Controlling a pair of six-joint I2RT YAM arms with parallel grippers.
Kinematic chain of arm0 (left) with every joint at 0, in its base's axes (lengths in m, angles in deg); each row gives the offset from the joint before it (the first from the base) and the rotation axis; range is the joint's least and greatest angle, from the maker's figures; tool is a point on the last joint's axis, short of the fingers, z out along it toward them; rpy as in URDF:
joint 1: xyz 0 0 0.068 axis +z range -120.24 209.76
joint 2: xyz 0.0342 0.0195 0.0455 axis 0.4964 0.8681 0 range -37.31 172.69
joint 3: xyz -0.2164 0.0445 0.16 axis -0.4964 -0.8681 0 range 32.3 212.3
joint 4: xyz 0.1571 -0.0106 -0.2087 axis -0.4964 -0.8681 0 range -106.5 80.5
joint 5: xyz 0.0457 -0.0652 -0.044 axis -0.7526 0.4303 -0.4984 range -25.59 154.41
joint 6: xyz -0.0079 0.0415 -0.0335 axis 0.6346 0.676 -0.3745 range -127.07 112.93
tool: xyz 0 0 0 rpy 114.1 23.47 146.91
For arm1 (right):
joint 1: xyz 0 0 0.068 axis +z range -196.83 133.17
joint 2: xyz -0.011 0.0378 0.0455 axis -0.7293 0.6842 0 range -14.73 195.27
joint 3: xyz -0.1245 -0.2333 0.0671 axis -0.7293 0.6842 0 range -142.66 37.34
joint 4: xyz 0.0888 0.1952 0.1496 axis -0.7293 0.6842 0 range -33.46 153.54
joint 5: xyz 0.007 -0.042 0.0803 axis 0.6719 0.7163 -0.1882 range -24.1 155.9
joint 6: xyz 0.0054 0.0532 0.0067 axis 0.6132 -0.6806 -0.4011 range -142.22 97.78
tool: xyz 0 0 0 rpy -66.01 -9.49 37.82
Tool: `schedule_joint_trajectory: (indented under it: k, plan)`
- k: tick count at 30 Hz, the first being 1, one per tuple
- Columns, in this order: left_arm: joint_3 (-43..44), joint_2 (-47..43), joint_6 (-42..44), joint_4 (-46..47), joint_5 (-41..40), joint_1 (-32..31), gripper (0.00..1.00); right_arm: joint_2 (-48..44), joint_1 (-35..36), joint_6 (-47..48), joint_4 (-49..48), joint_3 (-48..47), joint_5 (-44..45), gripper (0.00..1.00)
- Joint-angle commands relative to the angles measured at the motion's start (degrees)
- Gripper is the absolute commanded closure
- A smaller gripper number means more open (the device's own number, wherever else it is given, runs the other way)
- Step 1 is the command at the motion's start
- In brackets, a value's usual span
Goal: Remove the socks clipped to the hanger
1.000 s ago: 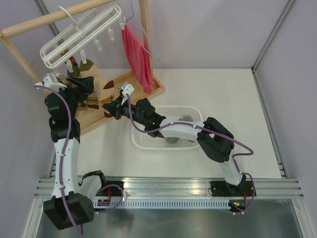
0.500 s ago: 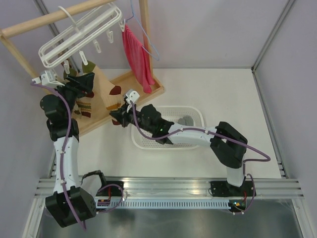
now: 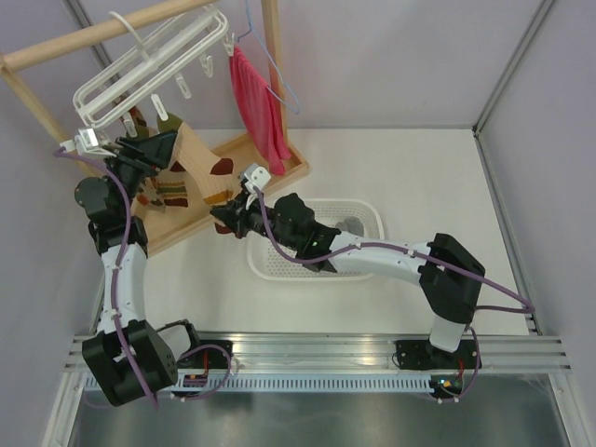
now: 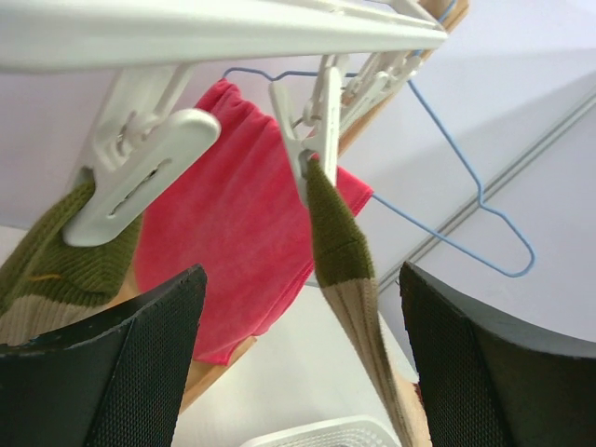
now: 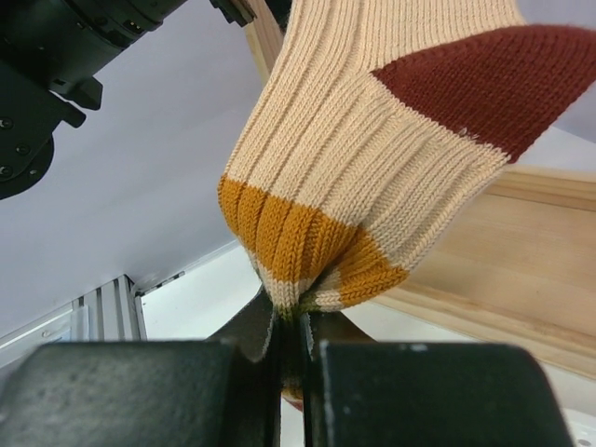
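Note:
The white frame hanger [image 3: 149, 65] hangs from the wooden rail, and its clips show close up in the left wrist view [image 4: 186, 28]. A tan sock [image 3: 197, 156] with an olive toe [image 4: 337, 228] is clipped to it and stretches down to my right gripper [image 3: 223, 216]. That gripper [image 5: 293, 326] is shut on the sock's mustard-banded cuff end [image 5: 307, 242]. My left gripper [image 3: 160, 149] is open just below the clips, its fingers on either side of the sock's upper part [image 4: 300, 279]. Another olive-toed sock [image 4: 42, 247] hangs from the clip to the left.
A plain red cloth [image 3: 259, 107] hangs on a thin blue wire hanger [image 3: 279, 74] on the same wooden rack [image 3: 93, 33]. The rack's wooden base [image 3: 279, 172] lies under the socks. A white mesh basket [image 3: 368, 219] with grey items sits under the right arm.
My left gripper has risen closer to the hanger's clips. My right gripper has moved a little right and towards the basket with the sock's cuff, drawing the sock taut.

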Motion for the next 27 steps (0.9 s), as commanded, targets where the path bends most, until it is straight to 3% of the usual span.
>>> schedule_joint_trajectory:
  k: [1,17,27]
  plan:
    - [0.6,0.8,-5.7,8.3,2.8,0.3,0.13,-3.0,0.2,0.5,0.0,0.6,-0.6,0.99]
    - [7.3,5.2,-8.6,7.8,-1.9,-0.1,0.13,-7.1,0.9,-0.4,-0.2,4.1,-4.1,0.99]
    - [13.8,7.3,-4.7,2.7,-5.1,-1.4,0.13,-8.3,2.0,-0.1,-0.1,5.2,-4.0,0.99]
